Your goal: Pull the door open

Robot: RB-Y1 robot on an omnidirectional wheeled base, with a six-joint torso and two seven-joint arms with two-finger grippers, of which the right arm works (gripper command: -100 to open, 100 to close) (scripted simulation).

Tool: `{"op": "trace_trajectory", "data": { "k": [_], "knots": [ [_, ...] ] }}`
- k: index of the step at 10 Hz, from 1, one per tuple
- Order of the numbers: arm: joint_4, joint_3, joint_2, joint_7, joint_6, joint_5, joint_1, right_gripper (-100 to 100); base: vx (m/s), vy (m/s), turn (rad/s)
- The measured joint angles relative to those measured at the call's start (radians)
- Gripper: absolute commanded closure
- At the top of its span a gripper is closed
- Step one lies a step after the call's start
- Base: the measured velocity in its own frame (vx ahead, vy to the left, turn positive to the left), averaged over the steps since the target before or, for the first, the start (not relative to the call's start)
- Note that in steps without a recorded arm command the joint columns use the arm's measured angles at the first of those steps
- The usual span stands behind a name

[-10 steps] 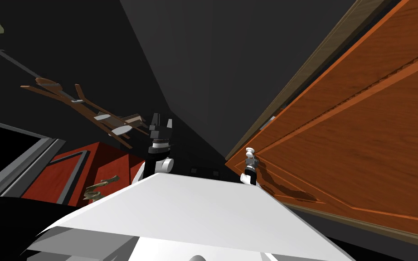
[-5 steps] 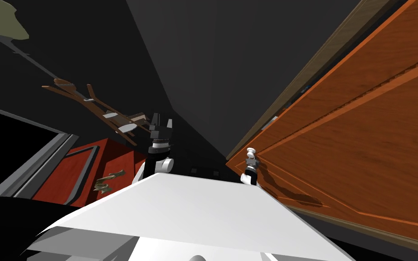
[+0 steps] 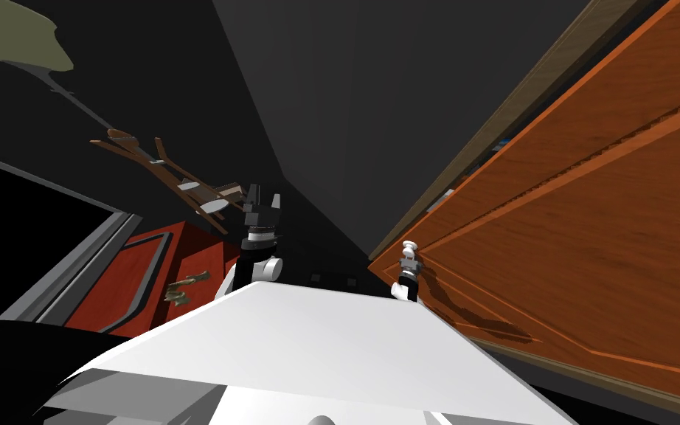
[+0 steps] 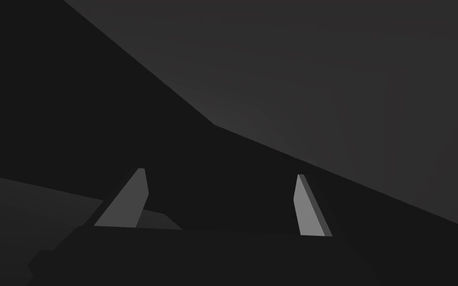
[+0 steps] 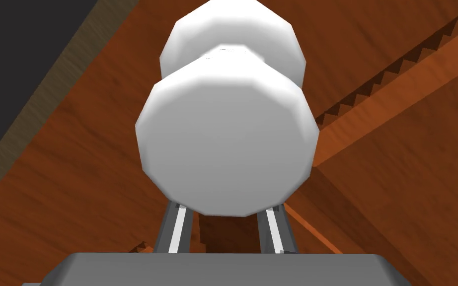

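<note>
Since 1 s ago, gap between door and frame is widening. R gripper fingers are pinching white knob at door's free edge, prob. by its neck. L gripper is hovering apart, fingers spread.

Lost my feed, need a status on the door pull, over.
Left gripper open, idle. Right gripper shut on white knob. Orange-brown door ajar at its frame.
</note>
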Motion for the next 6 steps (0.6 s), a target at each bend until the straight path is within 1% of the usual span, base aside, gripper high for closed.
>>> {"op": "trace_trajectory", "data": {
  "k": [1, 2, 3, 4, 5, 6],
  "knots": [
    [-0.009, -0.002, 0.001, -0.026, 0.004, -0.002, 0.007, 100, -0.042, -0.007, 0.104],
    [-0.028, -0.004, 0.004, -0.056, 0.014, -0.004, 0.017, 100, -0.038, -0.006, 0.034],
    [-0.019, -0.006, 0.003, -0.078, 0.013, -0.006, 0.012, 100, -0.040, 0.002, 0.050],
    [-0.019, -0.009, 0.006, -0.104, 0.011, -0.008, 0.013, 100, -0.030, 0.004, 0.025],
    [-0.008, -0.010, 0.005, -0.121, 0.006, -0.009, 0.007, 100, -0.034, 0.005, 0.062],
    [-0.028, -0.013, 0.010, -0.145, 0.017, -0.011, 0.016, 100, -0.053, 0.002, 0.090]
  ]
}}
